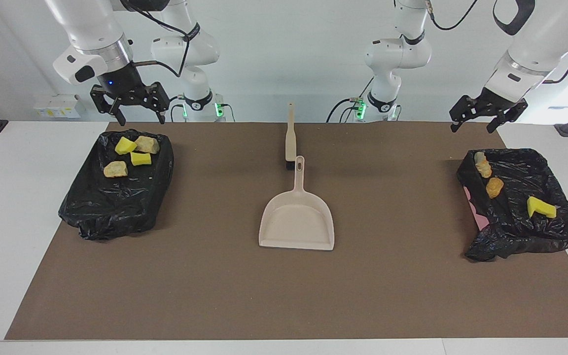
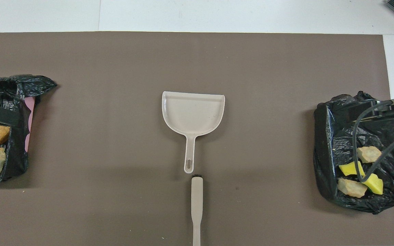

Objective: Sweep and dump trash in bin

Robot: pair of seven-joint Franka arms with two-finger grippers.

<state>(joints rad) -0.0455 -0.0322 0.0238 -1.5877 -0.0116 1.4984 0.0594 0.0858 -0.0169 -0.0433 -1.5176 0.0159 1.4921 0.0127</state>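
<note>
Trash (image 1: 133,150) fills two black-lined bins (image 1: 116,197) flanking a beige dustpan (image 1: 297,224) and brush (image 1: 290,133); left gripper (image 1: 476,118) and right gripper (image 1: 136,109) hover, jaws open, empty.

Crinkled glossy plastic bin liners (image 1: 116,202), matt mat (image 1: 284,291)

A beige dustpan (image 1: 297,221) lies mid-table on a brown mat (image 1: 215,286) (its handle toward the robots), with a beige brush (image 1: 290,134) just beside that handle.
</note>
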